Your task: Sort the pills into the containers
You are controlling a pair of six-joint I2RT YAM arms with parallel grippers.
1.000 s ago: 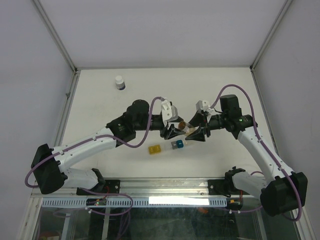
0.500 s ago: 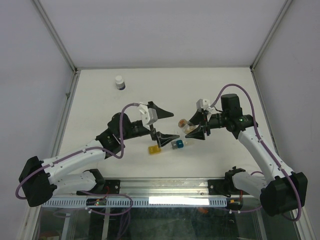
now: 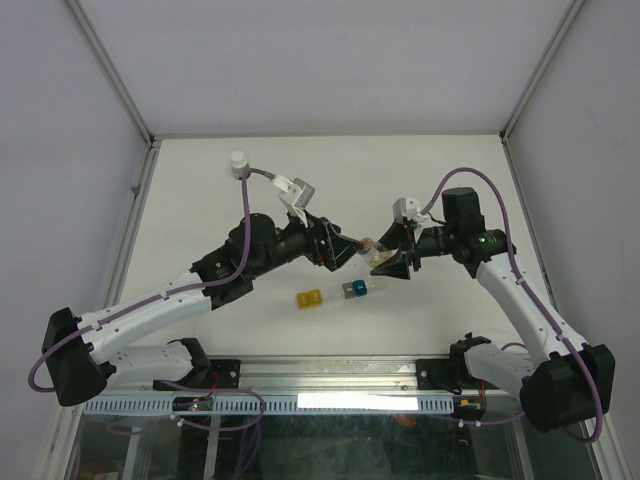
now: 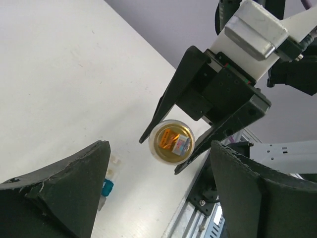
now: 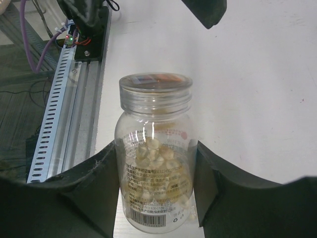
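Top view: right gripper (image 3: 388, 262) is closed partway on the small clear vial (image 3: 369, 247), holding it above the table (image 3: 450, 180) near centre, with its top turned toward 9 o'clock. Left gripper (image 3: 338, 250) sits just beside that top with its jaws wide apart and nothing in them. The pillbox strip lies on the table at about 6 o'clock from the vial: yellow cube (image 3: 310, 298) set a little apart at the 9 o'clock end, then blue cube (image 3: 352, 290) and clear cubes (image 3: 368, 288) joined. The white-capped bottle (image 3: 238, 163) is well apart at 10 o'clock and I am ignoring it. Left wrist view: I look straight onto the round lid (image 4: 171, 140), pinched from behind by the other arm. My own fingers (image 4: 64, 193) frame it at 8 and 4 o'clock without touching. The lid sits slightly toward 12 o'clock of the gap, so I judge I should nudge that way before closing. Right wrist view: the vial is upright between the dark pads (image 5: 89, 188), gripped low on the body with the printed label (image 5: 148, 198) facing me. The pills (image 5: 153, 151) fill the lower half and the lid looks seated. Judgement: the step is uncapping. I plan to advance along the vial's axis, close evenly on the lid rim only, then twist. If the clear body slips in the right pads, the pills spill short of the cubes.
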